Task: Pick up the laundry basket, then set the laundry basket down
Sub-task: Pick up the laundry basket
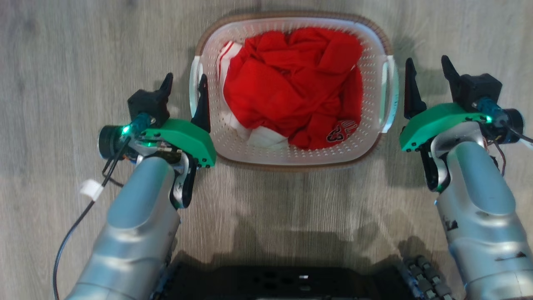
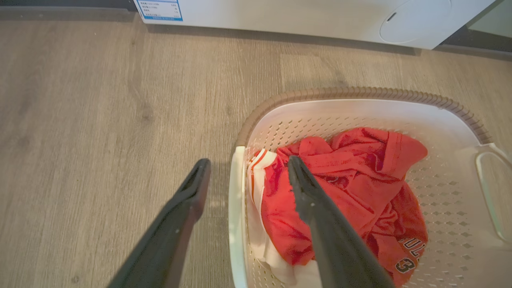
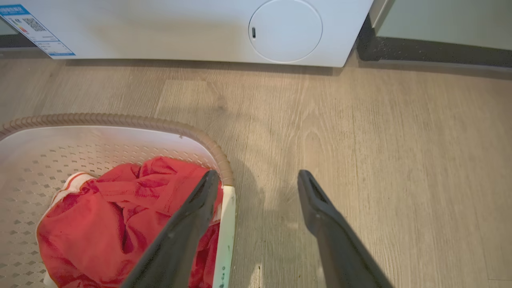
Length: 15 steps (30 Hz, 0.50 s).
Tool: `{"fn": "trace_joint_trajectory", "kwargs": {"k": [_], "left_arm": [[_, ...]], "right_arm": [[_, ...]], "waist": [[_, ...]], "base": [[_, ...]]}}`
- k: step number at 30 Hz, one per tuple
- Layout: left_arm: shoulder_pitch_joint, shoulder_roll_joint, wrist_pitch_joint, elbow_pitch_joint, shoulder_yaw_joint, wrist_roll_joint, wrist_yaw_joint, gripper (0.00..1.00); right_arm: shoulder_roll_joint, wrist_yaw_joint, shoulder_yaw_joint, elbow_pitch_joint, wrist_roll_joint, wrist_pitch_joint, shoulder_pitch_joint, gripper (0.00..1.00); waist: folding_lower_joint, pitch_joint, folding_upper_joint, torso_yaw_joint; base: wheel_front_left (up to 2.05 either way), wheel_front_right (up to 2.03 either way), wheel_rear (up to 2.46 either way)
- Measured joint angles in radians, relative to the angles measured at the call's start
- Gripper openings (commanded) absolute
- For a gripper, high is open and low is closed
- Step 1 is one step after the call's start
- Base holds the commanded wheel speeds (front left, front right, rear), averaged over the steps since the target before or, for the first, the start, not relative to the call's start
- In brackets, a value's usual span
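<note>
Laundry basket: set on floor, centre, red clothing contained. Left gripper: fingers spread wide, left handle straddled. Right gripper: fingers spread wide, held just beside right handle.

On the red jersey, toward the laundry basket's near right corner, a dark numeral 3 stood under partial letters, perhaps "ULL". The blue-bordered sticker at the white appliance's lower left corner bore a QR code and print too small to read.
</note>
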Motion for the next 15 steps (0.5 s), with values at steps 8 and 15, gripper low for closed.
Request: {"fn": "trace_joint_trajectory", "kwargs": {"k": [8, 15], "left_arm": [[-0.072, -0.001, 0.000, 0.092, -0.073, -0.049, -0.007, 1.00], [-0.115, -0.002, -0.001, 0.161, -0.134, -0.098, -0.017, 1.00]], "right_arm": [[-0.005, 0.000, 0.030, 0.061, 0.002, -0.001, -0.040, 1.00], [-0.019, 0.000, 0.045, 0.103, 0.003, -0.001, -0.051, 1.00]], "waist": [[-0.0001, 0.091, 0.0000, 0.026], [-0.0001, 0.134, 0.0000, 0.035]], "base": [[0.00, 0.00, 0.00], [0.00, 0.00, 0.00]]}}
